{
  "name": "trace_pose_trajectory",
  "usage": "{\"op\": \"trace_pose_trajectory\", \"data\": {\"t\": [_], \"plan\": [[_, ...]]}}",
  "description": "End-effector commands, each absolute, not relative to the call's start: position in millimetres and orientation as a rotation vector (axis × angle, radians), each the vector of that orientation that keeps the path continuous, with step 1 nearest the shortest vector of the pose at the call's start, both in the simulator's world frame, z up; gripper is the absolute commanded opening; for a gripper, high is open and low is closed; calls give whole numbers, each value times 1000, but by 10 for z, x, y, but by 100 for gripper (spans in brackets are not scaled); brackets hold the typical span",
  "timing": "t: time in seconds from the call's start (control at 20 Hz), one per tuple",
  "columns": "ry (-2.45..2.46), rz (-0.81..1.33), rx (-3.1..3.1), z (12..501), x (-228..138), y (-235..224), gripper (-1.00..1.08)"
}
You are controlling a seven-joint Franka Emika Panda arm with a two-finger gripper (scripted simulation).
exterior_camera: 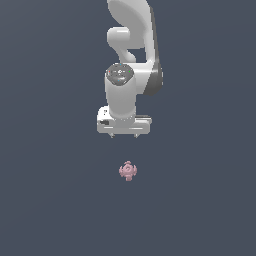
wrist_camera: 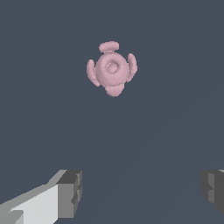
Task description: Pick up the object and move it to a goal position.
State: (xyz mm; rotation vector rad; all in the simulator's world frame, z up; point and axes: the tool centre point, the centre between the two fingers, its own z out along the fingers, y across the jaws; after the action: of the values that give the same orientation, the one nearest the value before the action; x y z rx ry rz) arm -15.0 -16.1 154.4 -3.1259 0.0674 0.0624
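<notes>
Plainly, the risk is a miss: the object (exterior_camera: 128, 171) is tiny and knobbly, so a descent that is slightly off-centre could let one finger (wrist_camera: 70, 192) nudge it aside, or the rounded lobes could slip out as the jaws close. The tool (exterior_camera: 123, 135) hangs spread wide and empty, well apart from the object, which lies alone on the dark table (exterior_camera: 50, 200), not between the fingers but beyond their tips in the wrist view.

The arm (exterior_camera: 131, 45) is glossy white with rounded links, a dark grey band at one joint and a grey-black round cap, ending in a flat white hand (exterior_camera: 124, 135) with short dark grey ridged fingers (wrist_camera: 70, 193).
</notes>
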Motion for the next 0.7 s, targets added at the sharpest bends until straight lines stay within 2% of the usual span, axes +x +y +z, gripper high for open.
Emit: {"op": "trace_pose_trajectory", "data": {"t": [0.0,0.65], "plan": [[67,62,-3126,1544,-149,-161,100],[-33,27,-3117,1591,-101,120,100]]}}
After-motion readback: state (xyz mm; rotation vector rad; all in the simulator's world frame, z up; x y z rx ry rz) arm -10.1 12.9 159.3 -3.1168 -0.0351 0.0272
